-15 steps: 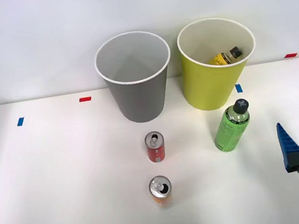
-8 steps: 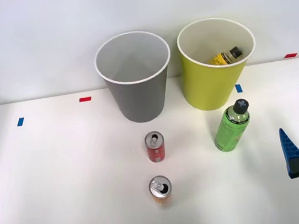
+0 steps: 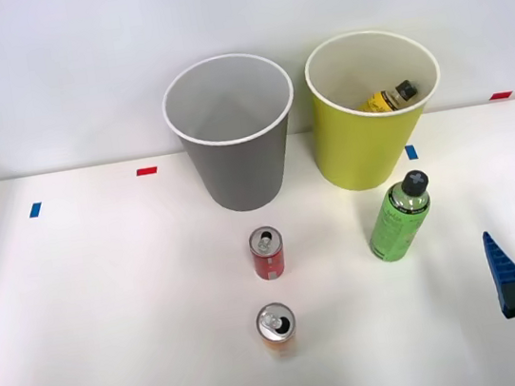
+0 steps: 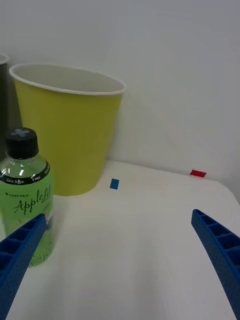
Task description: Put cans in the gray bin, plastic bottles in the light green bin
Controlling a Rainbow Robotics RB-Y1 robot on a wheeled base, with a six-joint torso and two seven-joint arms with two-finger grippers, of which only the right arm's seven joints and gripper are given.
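The gray bin (image 3: 235,148) stands at the back centre with nothing showing inside. Right of it is the light green bin (image 3: 366,144), also (image 4: 70,135), holding the yellow plastic bottle (image 3: 388,98). In front of that bin the green plastic bottle (image 3: 398,221) stands upright, also (image 4: 25,195). The red can (image 3: 267,254) and the orange can (image 3: 276,327) stand in a line in front of the gray bin. My right gripper (image 4: 117,216) is open and holds nothing. One blue finger (image 3: 502,274) shows at the near right, right of the green bottle and apart from it.
Small red tape marks (image 3: 146,171) and blue tape marks (image 3: 34,210) lie on the white table (image 3: 109,300). A white wall rises just behind the bins. The table's right edge runs close to my gripper.
My right gripper has drifted slightly toward the table's near edge. The cans, bottles and bins have not moved.
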